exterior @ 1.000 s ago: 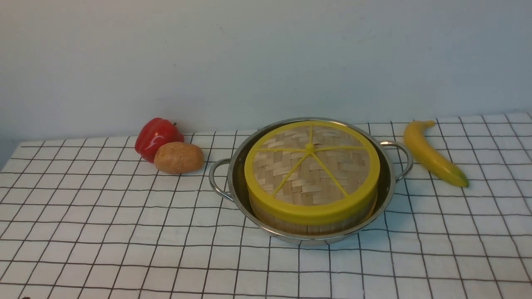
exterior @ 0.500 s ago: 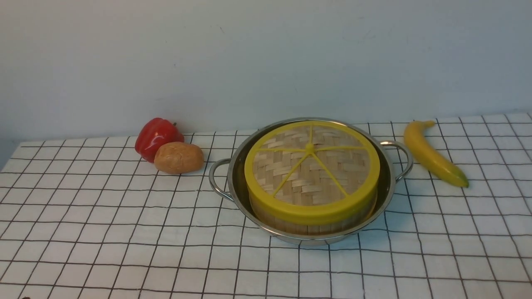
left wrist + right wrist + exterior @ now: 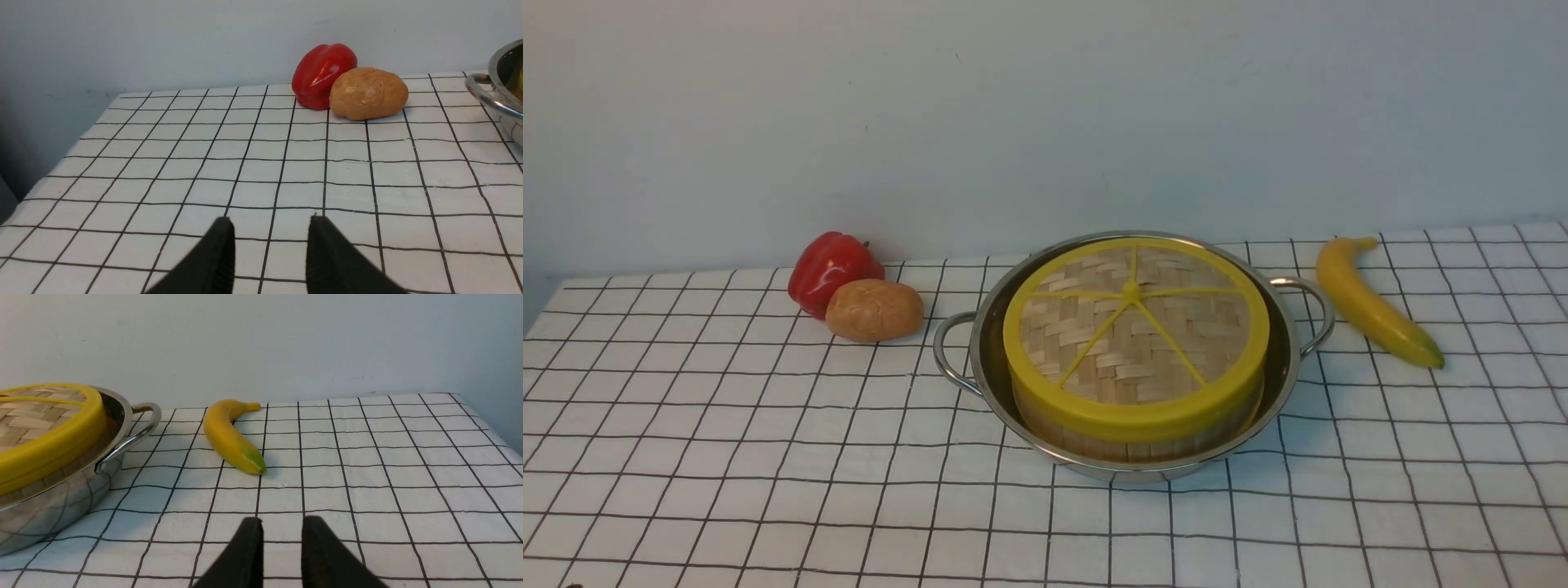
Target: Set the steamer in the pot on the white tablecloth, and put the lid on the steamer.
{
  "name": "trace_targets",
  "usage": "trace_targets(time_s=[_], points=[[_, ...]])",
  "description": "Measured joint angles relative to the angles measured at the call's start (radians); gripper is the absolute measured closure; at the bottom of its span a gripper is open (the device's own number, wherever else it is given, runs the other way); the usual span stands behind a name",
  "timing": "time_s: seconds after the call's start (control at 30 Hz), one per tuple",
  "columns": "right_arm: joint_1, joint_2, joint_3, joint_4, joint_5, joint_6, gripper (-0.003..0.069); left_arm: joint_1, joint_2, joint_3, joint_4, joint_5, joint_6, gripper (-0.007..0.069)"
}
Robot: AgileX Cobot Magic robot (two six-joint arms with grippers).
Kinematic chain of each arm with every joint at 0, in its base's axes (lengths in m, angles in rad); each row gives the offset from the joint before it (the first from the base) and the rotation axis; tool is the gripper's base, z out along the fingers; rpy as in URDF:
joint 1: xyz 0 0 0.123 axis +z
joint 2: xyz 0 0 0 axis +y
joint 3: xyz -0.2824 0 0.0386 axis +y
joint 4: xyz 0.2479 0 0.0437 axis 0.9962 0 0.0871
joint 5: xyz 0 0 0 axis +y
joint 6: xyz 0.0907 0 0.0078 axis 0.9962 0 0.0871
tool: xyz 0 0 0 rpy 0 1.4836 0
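Note:
The steel pot stands on the white tablecloth, right of centre. The bamboo steamer sits inside it. The woven lid with yellow rim and spokes lies flat on the steamer and hides its contents. Neither gripper shows in the front view. My left gripper is open and empty over bare cloth, well away from the pot's handle. My right gripper is open and empty over the cloth, away from the pot and lid.
A red bell pepper and a brown potato lie to the left of the pot. A banana lies to its right. A pale wall rises behind the table. The cloth's left edge shows in the left wrist view.

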Motion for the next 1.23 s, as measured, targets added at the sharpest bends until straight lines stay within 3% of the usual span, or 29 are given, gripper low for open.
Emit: trace_targets(time_s=[1.23], points=[[0.0, 0.0, 0.0, 0.0, 0.0, -0.003, 0.0419, 0.0, 0.0, 0.0, 0.0, 0.0, 0.0, 0.0382]])
